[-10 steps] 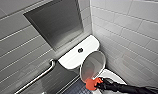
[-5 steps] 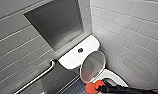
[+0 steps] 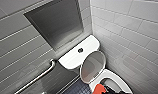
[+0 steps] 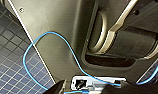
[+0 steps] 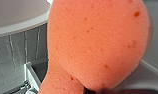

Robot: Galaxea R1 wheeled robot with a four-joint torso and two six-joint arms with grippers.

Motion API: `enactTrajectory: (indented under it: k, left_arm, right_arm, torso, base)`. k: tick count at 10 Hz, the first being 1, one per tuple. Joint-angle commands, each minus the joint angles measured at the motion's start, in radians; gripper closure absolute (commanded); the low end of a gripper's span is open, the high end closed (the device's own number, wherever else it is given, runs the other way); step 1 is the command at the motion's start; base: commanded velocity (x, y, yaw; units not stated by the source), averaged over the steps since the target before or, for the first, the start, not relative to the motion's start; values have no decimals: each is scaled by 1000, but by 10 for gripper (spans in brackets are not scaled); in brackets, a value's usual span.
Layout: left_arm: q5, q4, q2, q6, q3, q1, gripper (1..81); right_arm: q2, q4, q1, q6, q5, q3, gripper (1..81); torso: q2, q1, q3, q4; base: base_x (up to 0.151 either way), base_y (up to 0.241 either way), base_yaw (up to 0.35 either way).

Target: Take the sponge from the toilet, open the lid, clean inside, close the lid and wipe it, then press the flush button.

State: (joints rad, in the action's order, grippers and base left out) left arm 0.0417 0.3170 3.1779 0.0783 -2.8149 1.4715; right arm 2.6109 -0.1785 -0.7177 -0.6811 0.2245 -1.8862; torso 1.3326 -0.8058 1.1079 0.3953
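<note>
While I read the head feed from left to right, a metal grab bar (image 3: 37, 78) slants along the grey tiled wall (image 3: 15, 50), below a dark recessed panel (image 3: 55, 22). Next comes the toilet (image 3: 70, 59), with the flush button (image 3: 80, 50) in the middle of its flat top. The lid (image 3: 92, 67) stands raised, leaning back towards that top with its grey inner face showing. Just right of it, low over the open bowl, my right gripper (image 3: 107, 90) is clamped on the sponge (image 3: 99, 88), which looms large in the right wrist feed. How the left gripper (image 4: 96, 87) stands I cannot tell.
</note>
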Motion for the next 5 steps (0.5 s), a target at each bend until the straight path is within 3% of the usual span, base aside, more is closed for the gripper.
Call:
enactTrajectory:
  k: [1, 5]
  left_arm:
    - [-82, 4, -11, -6, -6, 28, 10]
    - [-82, 4, -12, -8, -6, 28, 10]
  right_arm:
    - [-24, 7, 51, 2, 38, 22, 811]
    - [-179, -18, -30, 3, -120, 177, 811]
  torso:
    - [0, 0, 0, 0]
    - [0, 0, 0, 0]
  base:
    - [0, 0, 0]
    - [0, 0, 0]
